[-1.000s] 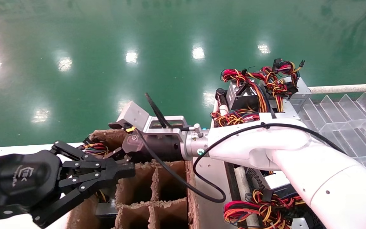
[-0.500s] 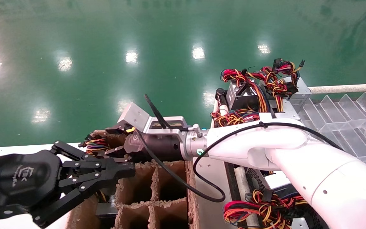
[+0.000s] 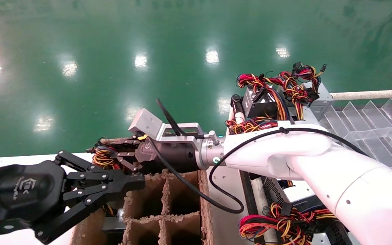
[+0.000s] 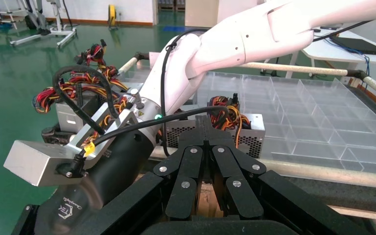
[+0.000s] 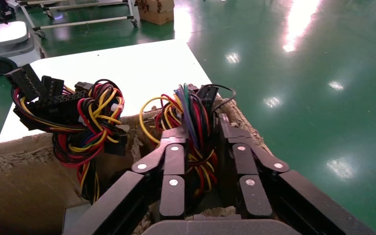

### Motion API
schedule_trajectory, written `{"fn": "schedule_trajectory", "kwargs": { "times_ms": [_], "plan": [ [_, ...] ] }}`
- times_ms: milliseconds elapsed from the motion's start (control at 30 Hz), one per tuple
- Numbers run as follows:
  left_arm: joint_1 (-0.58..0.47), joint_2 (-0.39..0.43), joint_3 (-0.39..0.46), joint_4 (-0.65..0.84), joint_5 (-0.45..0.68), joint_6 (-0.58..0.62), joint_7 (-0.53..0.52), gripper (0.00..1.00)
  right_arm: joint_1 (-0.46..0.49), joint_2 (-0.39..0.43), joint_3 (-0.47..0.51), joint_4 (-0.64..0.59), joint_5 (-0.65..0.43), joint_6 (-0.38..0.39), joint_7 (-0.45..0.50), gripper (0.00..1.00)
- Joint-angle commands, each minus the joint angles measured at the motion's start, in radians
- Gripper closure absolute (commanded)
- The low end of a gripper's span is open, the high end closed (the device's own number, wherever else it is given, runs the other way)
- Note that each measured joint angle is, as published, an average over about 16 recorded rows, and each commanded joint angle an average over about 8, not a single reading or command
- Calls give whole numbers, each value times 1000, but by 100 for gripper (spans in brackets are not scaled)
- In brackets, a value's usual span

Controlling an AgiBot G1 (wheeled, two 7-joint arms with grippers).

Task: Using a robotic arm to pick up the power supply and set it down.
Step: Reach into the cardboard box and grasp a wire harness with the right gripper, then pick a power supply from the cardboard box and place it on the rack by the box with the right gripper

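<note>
Your right gripper (image 5: 203, 142) is pinching a wire bundle (image 5: 190, 127): red, yellow, purple and black strands run between the two fingers (image 5: 172, 169), which sit close on either side of it. In the head view the same gripper (image 3: 114, 154) reaches across from the right, over the far left corner of the cardboard box (image 3: 182, 204), w/ the wires (image 3: 102, 158) bunched at its tips. The bundle trails off a power supply; its metal body isn't visible here, prob. down in the far corner cell, can't confirm. A 2nd wire bundle (image 5: 73, 117) w/ black plugs sits just beside it, hanging over the box edge.

Behind the gripper: grey camera block (image 3: 145, 123), black cable (image 3: 199, 194) looping down over the box, then the white arm (image 3: 301, 156) running back to the lower right.

Your left gripper (image 3: 128, 182) is parked at lower left, near the box's left side, fingers pressed together; the left wrist view shows the tips (image 4: 206, 128) meeting.

More power supplies (image 3: 284, 95) w/ coloured wires sit on the cart (image 3: 231, 117) at right, well apart from the box. Clear divided tray (image 3: 369, 129) beside them. Another wire bunch (image 3: 281, 224) lies below the arm. White table (image 5: 107, 63) beyond the box, green floor (image 3: 114, 51) all around.
</note>
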State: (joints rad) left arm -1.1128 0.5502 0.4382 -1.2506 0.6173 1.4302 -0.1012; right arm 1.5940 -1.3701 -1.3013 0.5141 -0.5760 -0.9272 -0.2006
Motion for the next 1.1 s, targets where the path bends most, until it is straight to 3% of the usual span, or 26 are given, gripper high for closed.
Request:
{"fn": "schedule_trajectory", "kwargs": {
  "times_ms": [33, 700, 1100],
  "plan": [
    [0, 0, 0, 0, 0, 0, 0, 100, 3, 0, -10, -2, 10, 0, -3, 100],
    [0, 0, 0, 0, 0, 0, 0, 100, 42, 7, -28, -86, 145, -78, -20, 100],
    [0, 0, 0, 0, 0, 0, 0, 100, 64, 20, 36, -161, 297, -227, -1, 100]
  ]
}}
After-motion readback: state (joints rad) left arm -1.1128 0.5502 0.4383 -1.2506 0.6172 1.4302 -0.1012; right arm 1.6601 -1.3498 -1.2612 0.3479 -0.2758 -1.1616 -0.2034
